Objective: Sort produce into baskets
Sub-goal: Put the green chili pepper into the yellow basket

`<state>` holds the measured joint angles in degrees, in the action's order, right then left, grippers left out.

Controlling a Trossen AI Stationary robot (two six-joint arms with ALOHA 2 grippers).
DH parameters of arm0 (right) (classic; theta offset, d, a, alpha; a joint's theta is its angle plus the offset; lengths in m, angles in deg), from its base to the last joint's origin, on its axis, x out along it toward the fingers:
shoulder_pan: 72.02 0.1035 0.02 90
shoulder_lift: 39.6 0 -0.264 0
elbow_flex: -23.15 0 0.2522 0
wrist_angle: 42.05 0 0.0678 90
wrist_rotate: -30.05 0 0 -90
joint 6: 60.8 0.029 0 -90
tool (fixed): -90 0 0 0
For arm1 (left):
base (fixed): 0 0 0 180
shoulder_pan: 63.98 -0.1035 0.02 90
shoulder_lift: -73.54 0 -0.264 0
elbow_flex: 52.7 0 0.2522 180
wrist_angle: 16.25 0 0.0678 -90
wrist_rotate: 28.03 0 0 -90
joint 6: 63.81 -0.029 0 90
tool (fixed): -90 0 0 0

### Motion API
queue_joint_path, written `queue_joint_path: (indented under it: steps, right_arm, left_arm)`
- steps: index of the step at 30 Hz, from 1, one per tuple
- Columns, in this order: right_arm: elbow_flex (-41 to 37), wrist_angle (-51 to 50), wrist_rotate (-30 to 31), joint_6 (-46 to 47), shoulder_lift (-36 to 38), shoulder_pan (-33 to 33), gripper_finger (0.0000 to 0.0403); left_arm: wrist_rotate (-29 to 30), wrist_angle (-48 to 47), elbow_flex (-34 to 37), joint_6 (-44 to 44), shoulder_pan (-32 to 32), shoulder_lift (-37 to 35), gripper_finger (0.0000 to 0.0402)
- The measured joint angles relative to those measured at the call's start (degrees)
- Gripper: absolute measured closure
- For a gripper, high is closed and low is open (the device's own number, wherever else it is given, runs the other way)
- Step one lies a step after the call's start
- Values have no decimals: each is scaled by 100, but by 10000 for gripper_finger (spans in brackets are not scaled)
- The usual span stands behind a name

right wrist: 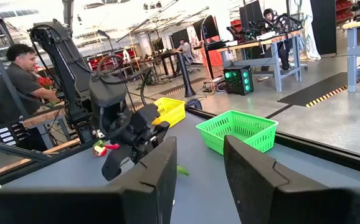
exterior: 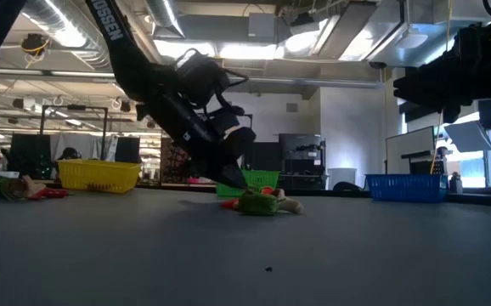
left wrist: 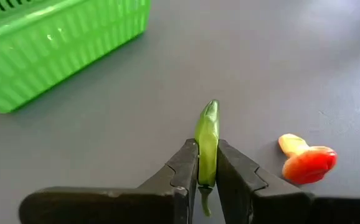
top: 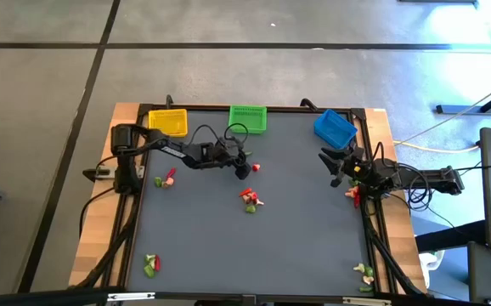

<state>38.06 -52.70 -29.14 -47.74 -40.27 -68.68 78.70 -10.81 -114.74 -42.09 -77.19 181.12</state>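
Holding: my left pincer (left wrist: 208, 177) is clamped on a slim green toy pepper (left wrist: 207, 143), low over the grey bench (left wrist: 261, 74).
Nearby: green plastic mesh basket (left wrist: 55, 43); red-and-cream toy piece (left wrist: 307, 163).
Right pincer (right wrist: 198, 171): parted, empty, at the bench's right edge.

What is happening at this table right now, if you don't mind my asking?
The robot is sorting toy produce into baskets. The left gripper, near the table's middle, is shut on a slim green piece, close to the green basket. A red and cream piece lies beside it. The right gripper waits near the blue basket, holding nothing.
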Motion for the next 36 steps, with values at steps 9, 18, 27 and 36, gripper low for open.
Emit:
queue_joint_path:
  steps: [9, 18, 27, 36]
  right_arm:
    - [-1, 11, 1, -1, 2, -1, 269]
    - [-2, 39, 215, -2, 4, -1, 269]
    - [-2, 50, 271, 10, 4, -1, 269]
    - [-4, 55, 45, 24, 4, -1, 269]
  left_arm:
    - [43, -769, -6, -143, -7, -1050, 355]
    - [685, -2289, -6, -232, -16, -2406, 355]
    - [1152, -3837, -6, -84, -342, -3613, 355]
    - [1698, -5401, 5, 243, -1138, -4117, 355]
